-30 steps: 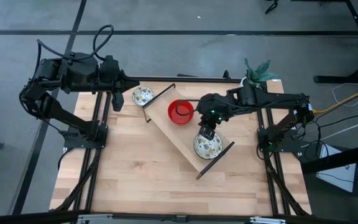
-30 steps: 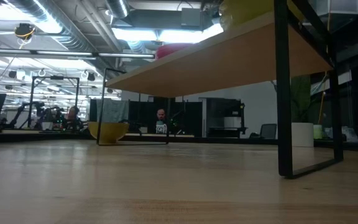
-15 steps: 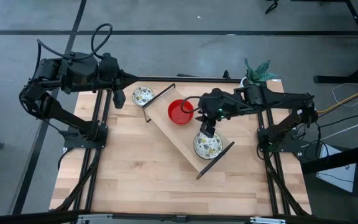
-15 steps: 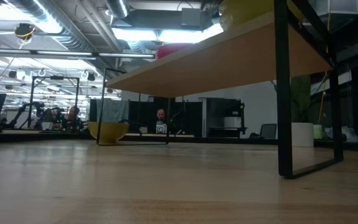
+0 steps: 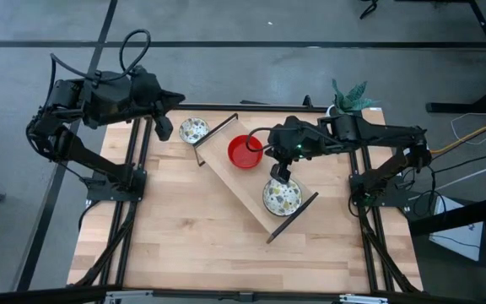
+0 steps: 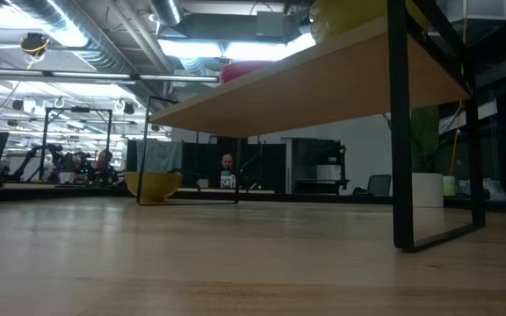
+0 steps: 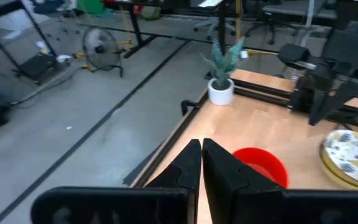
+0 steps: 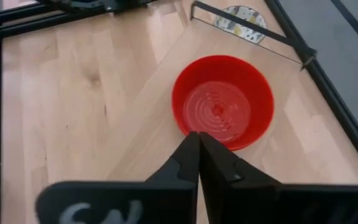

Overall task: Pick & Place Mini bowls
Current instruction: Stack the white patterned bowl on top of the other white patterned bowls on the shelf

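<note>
Right gripper (image 5: 278, 175) just snapped closed, fingers pressed together on nothing, above the raised shelf (image 5: 226, 165) between the red bowl (image 5: 245, 152) and the speckled bowl (image 5: 282, 197). Looks like a release or miss; both bowls sit on the shelf. Left gripper (image 5: 165, 133) closed, empty, near the far-left-corner bowl (image 5: 194, 129). Other bowls not in view.

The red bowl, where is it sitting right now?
From above, the red bowl sits on the raised wooden shelf, between two speckled bowls, beside the right gripper.
</note>
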